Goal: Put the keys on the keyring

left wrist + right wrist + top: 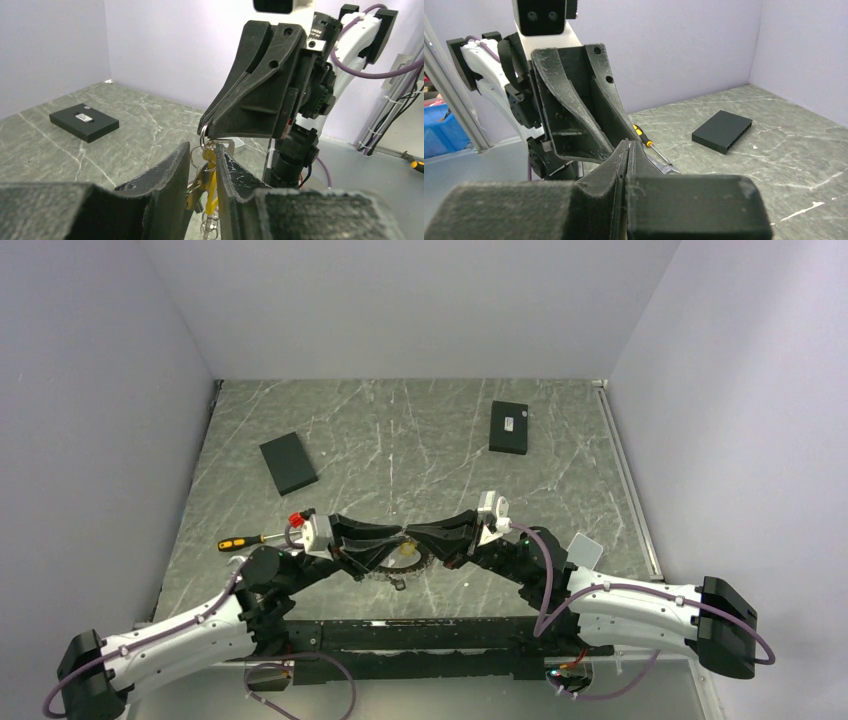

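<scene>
Keys (211,180) hang in a small bunch between the two claws, raised above the middle of the table's near half. Their long axes run close to vertical, blades down. One has a smooth orange-yellow head and leans a little. Beside it hang flat silver and brassy blades, with small wire rings below.

The keyring (203,134) is a thin bright wire loop at the top of the bunch. From above (400,570) it shows as a toothed silver disc just near of the point where the claws meet, the yellow head at its far edge.

The right gripper (205,126) comes in from the right with its black ribbed plastic jaws clenched, the tips pinching the wire loop. The left gripper (202,150) reaches in from the left. Its rough, scuffed black fingers (175,170) flank the bunch and are still partly open, so it is not yet grasping the keys.

The table (420,450) is grey stone-look with pale veins. A screwdriver (245,541) with a yellow-and-black handle lies on the near left, its shaft pointing right. Two flat matte black boxes lie farther back, one tilted on the left (288,462) and one on the right (509,427).
</scene>
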Robot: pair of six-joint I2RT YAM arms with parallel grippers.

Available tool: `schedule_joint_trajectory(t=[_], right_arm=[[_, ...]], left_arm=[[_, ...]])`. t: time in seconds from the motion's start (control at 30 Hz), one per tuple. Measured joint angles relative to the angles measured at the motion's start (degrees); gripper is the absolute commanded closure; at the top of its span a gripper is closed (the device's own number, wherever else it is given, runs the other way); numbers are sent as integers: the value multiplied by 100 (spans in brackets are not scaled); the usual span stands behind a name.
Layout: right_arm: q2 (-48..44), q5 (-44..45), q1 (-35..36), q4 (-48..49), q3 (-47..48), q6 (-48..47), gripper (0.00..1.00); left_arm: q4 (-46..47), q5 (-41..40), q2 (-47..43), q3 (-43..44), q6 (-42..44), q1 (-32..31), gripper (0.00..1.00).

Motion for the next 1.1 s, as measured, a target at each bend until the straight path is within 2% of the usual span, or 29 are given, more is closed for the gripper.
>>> schedule_joint_trajectory(t=[0.23,0.57,0.93,1.03,1.1], right_arm=[[46,-39,-26,2,7,2,100],[87,-9,-92,28,7,2,100],[70,-72,-79,22,7,2,100],[70,-105,-79,24,7,2,100],[70,-118,-79,22,7,2,100]], left_arm=[[-76,90,-66,105,-2,2,74],[330,76,426,144,13,44,80],[114,83,238,149,-2,24,72],[20,83,238,149,-7,22,67],[-13,85,249,149,-4,22,68]])
